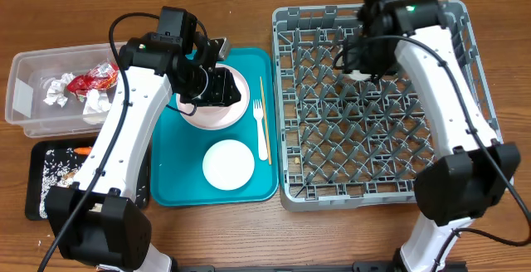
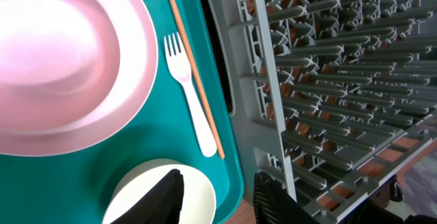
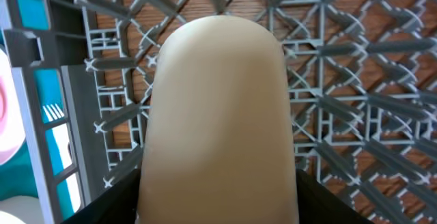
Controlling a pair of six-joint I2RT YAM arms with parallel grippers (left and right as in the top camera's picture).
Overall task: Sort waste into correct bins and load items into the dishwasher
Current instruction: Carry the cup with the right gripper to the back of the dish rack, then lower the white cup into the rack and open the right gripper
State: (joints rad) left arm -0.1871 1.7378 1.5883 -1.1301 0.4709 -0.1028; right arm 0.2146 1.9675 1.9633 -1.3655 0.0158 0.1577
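Cup point(image 3: 218, 115) held by right gripper point(image 1: 362, 69) hangs over rack's point(image 1: 348, 156) far-left quarter.

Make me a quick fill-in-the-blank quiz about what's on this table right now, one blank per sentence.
1. The fork lies on the teal tray beside a wooden ____.
2. The red wrapper sits in the clear ____.
3. The black tray holds rice and a small orange ____.
4. The right gripper holds a cup above the grey ____.
Missing words: chopstick; tub; carrot; rack.
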